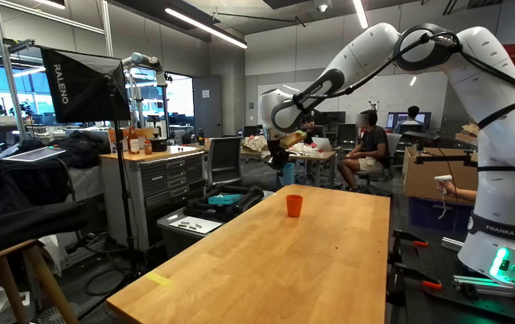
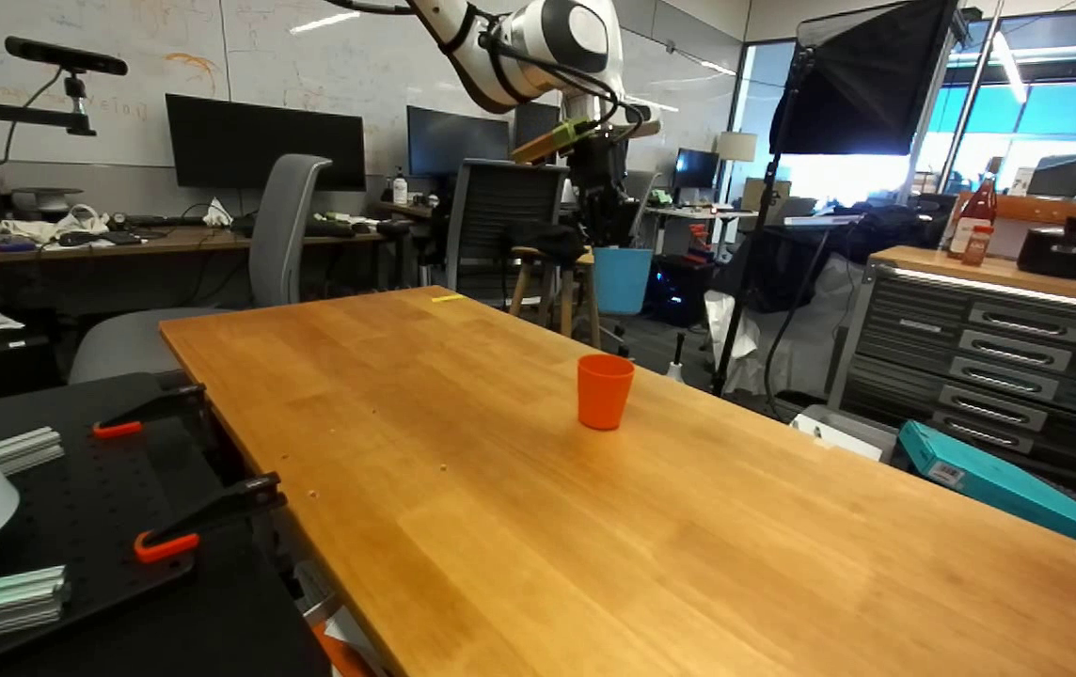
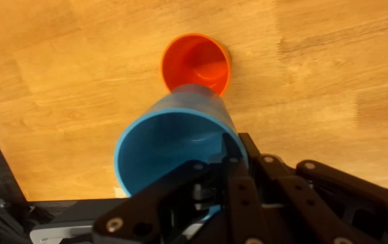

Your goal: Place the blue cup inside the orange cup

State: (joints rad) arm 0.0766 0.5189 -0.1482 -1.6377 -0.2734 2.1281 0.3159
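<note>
Wrist view: black gripper (image 3: 237,144) pinches one wall of the tapered blue plastic cup (image 3: 172,142) midair, mouth up, imo so its base slots into the upright orange-red plastic cup (image 3: 194,57) on the wooden table (image 3: 72,81).

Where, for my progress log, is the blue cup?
In both exterior views, the blue cup hangs from the claw, right of centre, above the orange cup.

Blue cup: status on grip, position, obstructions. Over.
End effector shut on blue cup, at its rim. Cup aloft, not yet nested. Orange cup upright on table. Nothing seen between the cups.
</note>
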